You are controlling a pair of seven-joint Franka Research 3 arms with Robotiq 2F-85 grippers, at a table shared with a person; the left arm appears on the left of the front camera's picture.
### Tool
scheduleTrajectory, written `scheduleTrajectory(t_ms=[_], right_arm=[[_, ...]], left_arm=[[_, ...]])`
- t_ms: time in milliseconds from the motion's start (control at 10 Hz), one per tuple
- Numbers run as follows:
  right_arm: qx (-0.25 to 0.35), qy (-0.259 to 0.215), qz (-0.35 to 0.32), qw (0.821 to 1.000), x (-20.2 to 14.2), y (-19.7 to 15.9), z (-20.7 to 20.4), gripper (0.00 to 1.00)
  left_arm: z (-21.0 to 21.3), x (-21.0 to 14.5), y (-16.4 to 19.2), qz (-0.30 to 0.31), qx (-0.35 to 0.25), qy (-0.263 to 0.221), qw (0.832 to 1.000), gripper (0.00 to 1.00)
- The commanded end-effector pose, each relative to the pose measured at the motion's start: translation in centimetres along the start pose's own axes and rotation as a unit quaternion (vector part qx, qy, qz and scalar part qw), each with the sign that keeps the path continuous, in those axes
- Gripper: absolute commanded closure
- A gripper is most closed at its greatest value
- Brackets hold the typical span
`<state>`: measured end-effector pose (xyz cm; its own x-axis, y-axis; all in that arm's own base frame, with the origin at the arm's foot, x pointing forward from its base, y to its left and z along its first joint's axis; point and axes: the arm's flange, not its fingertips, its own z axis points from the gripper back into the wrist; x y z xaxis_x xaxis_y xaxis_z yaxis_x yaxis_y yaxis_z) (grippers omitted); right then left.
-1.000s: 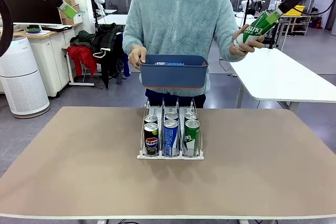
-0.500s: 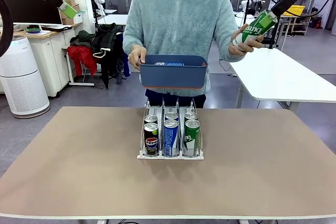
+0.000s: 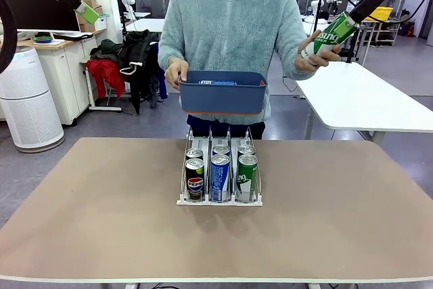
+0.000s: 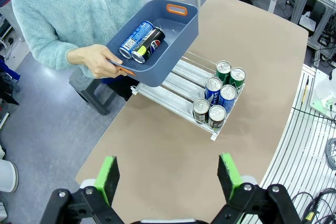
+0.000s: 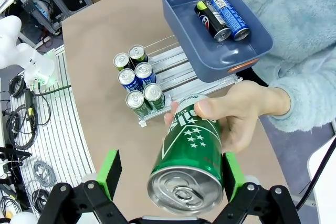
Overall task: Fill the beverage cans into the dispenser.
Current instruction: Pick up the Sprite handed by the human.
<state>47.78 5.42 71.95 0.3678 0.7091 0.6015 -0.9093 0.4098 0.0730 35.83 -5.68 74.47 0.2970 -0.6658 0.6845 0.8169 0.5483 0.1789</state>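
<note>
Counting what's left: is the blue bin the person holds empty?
Not empty: a blue-white can and a black Pepsi can lie on their sides in the blue bin.

**Six in the rack, two in the bin, one up high**

The dispenser (image 3: 220, 202) sits mid-table (image 3: 101, 221), a touch toward the far side. Each of its three lanes carries two cans, one behind the other, so that's six cans (image 3: 220, 170) crowded at the near end. Behind the table stands the person. One hand (image 3: 176, 71) holds the bin (image 3: 223, 96) in the air, above the dispenser's far end. In the bin, two cans (image 4: 142, 36) lie on their sides, side by side. Up on the right, well apart from the table, the other hand (image 5: 247, 111) holds a tilted can (image 5: 191, 145) between the fingers of the right gripper (image 5: 169, 156). The left gripper (image 4: 168, 158) hangs high on the left, well above the table.
</note>
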Motion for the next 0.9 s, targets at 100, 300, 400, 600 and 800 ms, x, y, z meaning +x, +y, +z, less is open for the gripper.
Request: scheduleTrajectory(t_ms=[100, 300, 400, 600, 800], right_arm=[[0.001, -0.001, 0.001, 1.000, 0.02, 0.07, 0.00, 0.00], [-0.014, 0.005, -0.001, 1.000, 0.11, -0.03, -0.31, 0.00], [-0.015, 0.008, -0.004, 1.000, 0.13, -0.01, -0.54, 0.00], [-0.003, 0.002, 0.001, 1.000, 0.13, 0.04, -0.04, 0.00], [-0.003, 0.002, 0.001, 1.000, 0.13, 0.04, -0.04, 0.00]], left_arm=[[-0.06, -0.03, 0.13, 0.000, 0.001, -0.004, 1.000, 0.00], [-0.06, -0.03, 0.13, 0.000, 0.001, -0.004, 1.000, 0.00], [-0.06, -0.03, 0.13, 0.000, 0.001, -0.004, 1.000, 0.00], [-0.06, -0.03, 0.13, 0.000, 0.001, -0.004, 1.000, 0.00], [-0.06, -0.03, 0.13, 0.000, 0.001, -0.004, 1.000, 0.00]])
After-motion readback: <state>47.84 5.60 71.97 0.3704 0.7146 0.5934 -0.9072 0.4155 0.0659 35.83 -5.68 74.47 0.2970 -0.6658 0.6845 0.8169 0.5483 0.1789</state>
